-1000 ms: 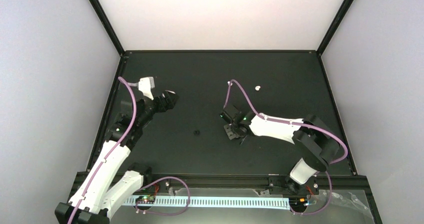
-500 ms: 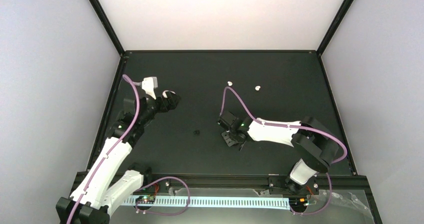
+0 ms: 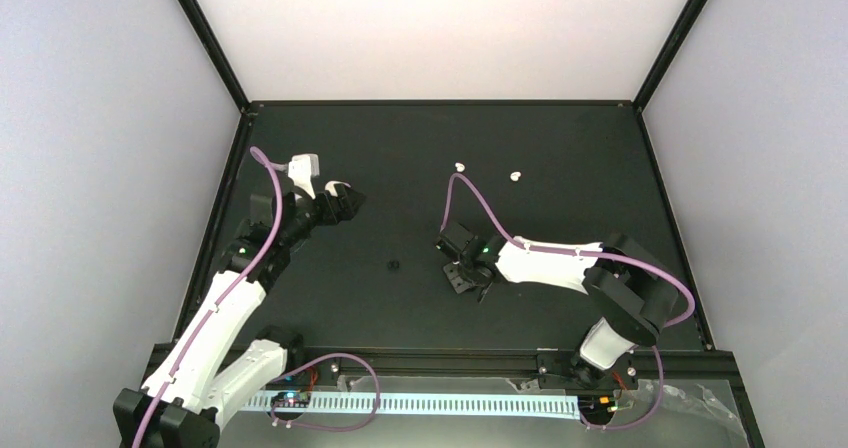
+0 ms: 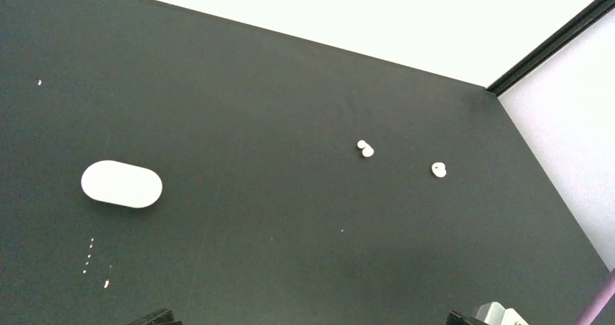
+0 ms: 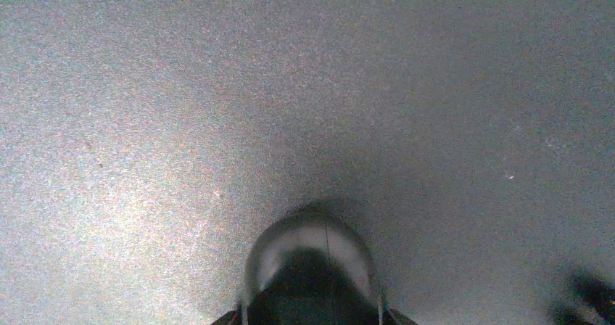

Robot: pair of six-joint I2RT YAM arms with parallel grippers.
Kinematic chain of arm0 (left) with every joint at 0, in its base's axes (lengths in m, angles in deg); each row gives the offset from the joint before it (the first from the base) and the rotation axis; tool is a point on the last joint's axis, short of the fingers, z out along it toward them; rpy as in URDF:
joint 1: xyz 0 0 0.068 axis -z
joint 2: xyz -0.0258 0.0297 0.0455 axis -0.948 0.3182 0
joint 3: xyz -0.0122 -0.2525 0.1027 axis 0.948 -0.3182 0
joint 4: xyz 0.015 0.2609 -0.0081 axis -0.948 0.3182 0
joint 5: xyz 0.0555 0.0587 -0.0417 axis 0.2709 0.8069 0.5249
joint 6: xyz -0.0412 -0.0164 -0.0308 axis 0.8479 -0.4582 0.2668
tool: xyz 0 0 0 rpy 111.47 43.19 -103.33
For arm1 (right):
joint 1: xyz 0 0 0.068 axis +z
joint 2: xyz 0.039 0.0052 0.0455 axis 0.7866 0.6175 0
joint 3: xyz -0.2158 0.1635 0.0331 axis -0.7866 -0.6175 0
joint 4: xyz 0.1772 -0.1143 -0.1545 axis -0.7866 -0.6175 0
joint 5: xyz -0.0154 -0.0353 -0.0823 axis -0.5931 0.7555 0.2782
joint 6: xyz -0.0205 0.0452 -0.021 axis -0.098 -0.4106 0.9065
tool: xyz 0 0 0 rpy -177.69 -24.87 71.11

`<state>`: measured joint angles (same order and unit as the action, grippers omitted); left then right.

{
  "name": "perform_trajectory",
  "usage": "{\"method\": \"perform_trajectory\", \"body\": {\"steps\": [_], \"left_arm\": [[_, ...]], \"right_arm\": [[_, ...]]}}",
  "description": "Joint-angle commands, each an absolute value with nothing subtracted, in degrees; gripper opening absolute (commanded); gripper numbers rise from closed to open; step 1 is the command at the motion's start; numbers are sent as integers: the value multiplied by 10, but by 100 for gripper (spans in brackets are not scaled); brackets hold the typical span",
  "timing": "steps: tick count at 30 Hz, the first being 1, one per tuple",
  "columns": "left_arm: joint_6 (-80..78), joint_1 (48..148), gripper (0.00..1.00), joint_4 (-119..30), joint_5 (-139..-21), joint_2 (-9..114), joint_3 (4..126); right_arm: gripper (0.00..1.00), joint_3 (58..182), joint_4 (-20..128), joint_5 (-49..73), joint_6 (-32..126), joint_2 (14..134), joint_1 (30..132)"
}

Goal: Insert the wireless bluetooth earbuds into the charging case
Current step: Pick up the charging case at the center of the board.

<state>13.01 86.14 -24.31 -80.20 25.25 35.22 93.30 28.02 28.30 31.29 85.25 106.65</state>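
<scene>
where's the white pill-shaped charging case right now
In the left wrist view, the white pill-shaped charging case lies on the black tabletop at the left of frame, well apart from the nearest small white earbud to its right.

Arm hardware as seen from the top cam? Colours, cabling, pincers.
Left arm and right arm match: white shell links, black joints, black left pincer and right pincer. A purple cable runs outside along each, looping free near the wrist. A white block sits at the left wrist.
</scene>
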Motion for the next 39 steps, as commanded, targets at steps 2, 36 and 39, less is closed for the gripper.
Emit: {"method": "perform_trajectory", "body": {"steps": [2,36,39], "left_arm": [[122,859,99,-249,-818,254,363],[141,1002,98,-254,-984,266,380],[144,1020,98,-262,-998,258,381]], "right_arm": [[48,923,260,280,313,864,1068],[38,940,306,399,546,509,1202],[38,939,306,436,574,507,1230]]}}
